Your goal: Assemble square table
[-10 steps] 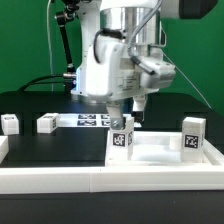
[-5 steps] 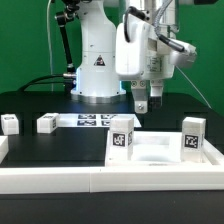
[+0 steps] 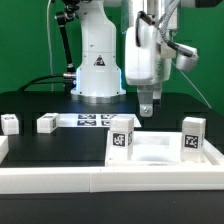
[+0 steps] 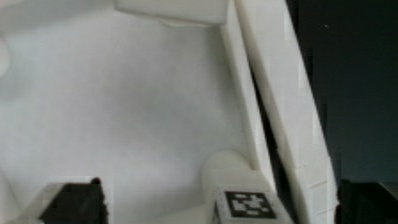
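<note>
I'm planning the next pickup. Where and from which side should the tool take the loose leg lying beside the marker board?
Probably from straight above, closing on the middle of the leg across two opposite side faces. It lies low on the black table, apart from the marker board and the other loose leg, so both sides look free. The tool hangs open.
</note>
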